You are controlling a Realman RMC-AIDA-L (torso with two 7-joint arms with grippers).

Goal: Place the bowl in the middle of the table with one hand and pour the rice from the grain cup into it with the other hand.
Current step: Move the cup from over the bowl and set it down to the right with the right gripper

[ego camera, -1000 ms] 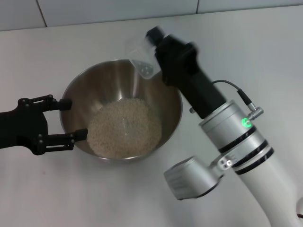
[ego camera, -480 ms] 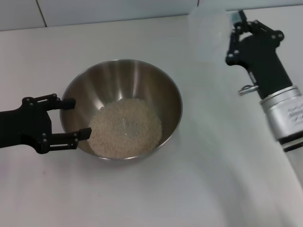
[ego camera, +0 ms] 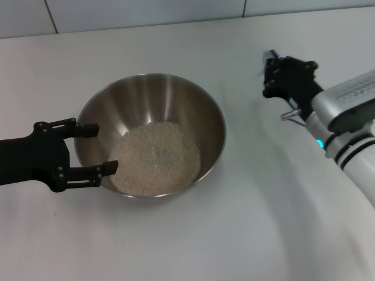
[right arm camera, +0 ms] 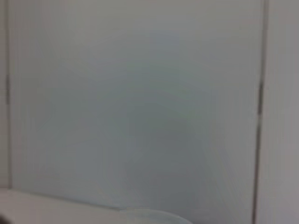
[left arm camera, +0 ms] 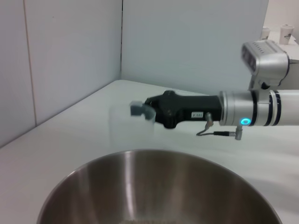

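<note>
The steel bowl (ego camera: 151,111) stands in the middle of the white table (ego camera: 176,246) with a mound of rice (ego camera: 155,158) in it. My left gripper (ego camera: 101,149) is open at the bowl's left side, its fingers level with the rim. The bowl's rim fills the bottom of the left wrist view (left arm camera: 159,186). My right gripper (ego camera: 269,73) is to the right of the bowl, apart from it. The left wrist view shows the right gripper (left arm camera: 144,110) shut on the translucent grain cup (left arm camera: 124,130), held upright and looking empty. The cup barely shows in the head view.
A tiled wall (ego camera: 146,12) runs along the table's far edge. The right arm's silver-white forearm (ego camera: 351,117) reaches in from the right edge. The right wrist view shows the pale wall (right arm camera: 140,116), a strip of table and the cup's rim.
My right arm has swung away from above the bowl to the right and lowered, turning the cup upright. My left gripper has shifted slightly right beside the bowl. The bowl has not moved.
</note>
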